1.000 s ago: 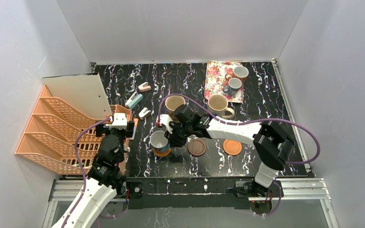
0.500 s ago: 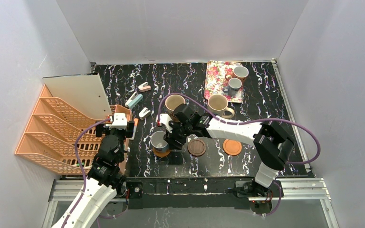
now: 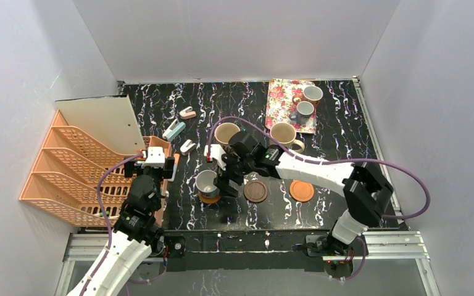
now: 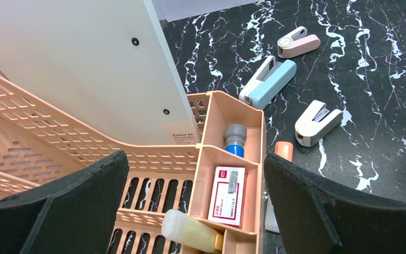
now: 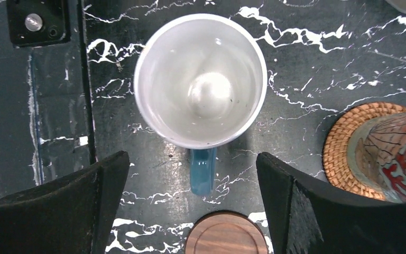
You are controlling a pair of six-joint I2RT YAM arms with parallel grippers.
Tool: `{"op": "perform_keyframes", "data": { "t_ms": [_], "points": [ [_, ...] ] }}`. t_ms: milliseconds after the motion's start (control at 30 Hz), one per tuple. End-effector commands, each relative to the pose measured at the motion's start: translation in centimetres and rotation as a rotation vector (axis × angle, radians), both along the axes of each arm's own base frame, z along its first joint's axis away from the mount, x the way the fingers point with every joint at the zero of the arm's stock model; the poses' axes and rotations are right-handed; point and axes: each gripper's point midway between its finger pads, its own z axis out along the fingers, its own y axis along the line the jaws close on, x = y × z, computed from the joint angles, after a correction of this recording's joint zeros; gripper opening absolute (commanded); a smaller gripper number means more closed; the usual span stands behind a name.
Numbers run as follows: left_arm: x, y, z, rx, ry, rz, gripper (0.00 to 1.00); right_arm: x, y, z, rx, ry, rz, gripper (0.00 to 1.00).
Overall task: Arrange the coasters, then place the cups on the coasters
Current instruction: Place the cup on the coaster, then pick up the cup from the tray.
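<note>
A small mug (image 3: pixel 207 183) with a white inside (image 5: pixel 201 79) and a blue handle (image 5: pixel 202 172) stands on an orange coaster (image 3: pixel 210 199). My right gripper (image 3: pixel 223 174) (image 5: pixel 190 174) hangs open just above the handle and touches nothing. To the mug's right lie a dark brown coaster (image 3: pixel 256 191) (image 5: pixel 224 235) and an orange-brown coaster (image 3: pixel 301 190). One large beige mug (image 3: pixel 226 134) (image 5: pixel 396 153) sits on a woven coaster (image 5: pixel 341 153). Another beige mug (image 3: pixel 283 137) stands on the table. Two small mugs (image 3: pixel 312 94) (image 3: pixel 304 110) rest on the floral tray (image 3: pixel 282 98). My left gripper (image 3: pixel 154 158) (image 4: pixel 195 180) is open over the desk organizer.
Orange file trays (image 3: pixel 68 176) with a white board (image 3: pixel 102 120) fill the left side. A desk organizer (image 4: pixel 232 137) holds a staple box, a bottle and a tube. Three staplers (image 3: pixel 188 113) (image 3: pixel 174 130) (image 3: pixel 187 146) lie near the table's middle left.
My right gripper has opened and let go of the blue-handled mug, which now stands on its coaster. The gripper has drawn back slightly. The left arm has not moved.
</note>
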Motion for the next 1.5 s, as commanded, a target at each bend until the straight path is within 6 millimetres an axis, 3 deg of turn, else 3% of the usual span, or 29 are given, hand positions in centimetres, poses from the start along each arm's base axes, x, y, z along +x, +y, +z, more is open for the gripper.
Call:
{"op": "perform_keyframes", "data": {
  "t_ms": [0,200,333,467,567,700,833,1000,1133,1300,1400,1467],
  "points": [
    [-0.1,0.2,0.3,-0.005,-0.012,0.011,0.98,0.2,0.4,5.6,0.119,-0.071,0.023,0.98],
    [-0.1,0.2,0.3,-0.005,-0.013,0.009,0.98,2.5,-1.3,12.0,0.259,-0.263,-0.114,0.98],
    [0.0,0.2,0.3,-0.005,-0.012,0.008,0.98,6.6,-4.3,17.9,0.395,-0.421,-0.374,0.98],
    [0.0,0.2,0.1,0.0,-0.006,0.01,0.98,12.2,-10.9,23.6,0.487,-0.578,-0.781,0.98],
    [0.1,0.2,0.1,0.002,-0.004,0.012,0.98,14.3,-16.4,26.5,0.545,-0.636,-1.012,0.98],
    [0.0,0.3,0.3,0.0,-0.007,0.014,0.98,17.0,-23.4,28.7,0.586,-0.698,-1.305,0.98],
    [0.0,0.2,0.5,-0.005,-0.007,0.007,0.98,20.4,-28.1,29.8,0.555,-0.702,-1.472,0.98],
    [0.1,-0.2,1.2,0.023,0.003,-0.023,0.98,26.7,-31.3,29.0,0.496,-0.5,-1.532,0.98],
    [0.4,-0.6,0.8,0.133,0.104,-0.068,0.98,31.8,-32.2,22.9,0.361,-0.284,-1.583,0.98],
    [0.1,-0.3,-1.3,0.131,0.122,-0.053,0.98,34.2,-30.7,15.9,0.278,-0.108,-1.594,0.98],
    [-0.3,-1.1,-2.7,0.102,0.116,-0.111,0.98,35.0,-30.1,13.1,0.245,-0.046,-1.597,0.98],
    [-0.3,-1.2,-2.7,0.101,0.107,-0.12,0.98,35.4,-29.8,11.8,0.231,-0.019,-1.6,0.98]
  ]
}}
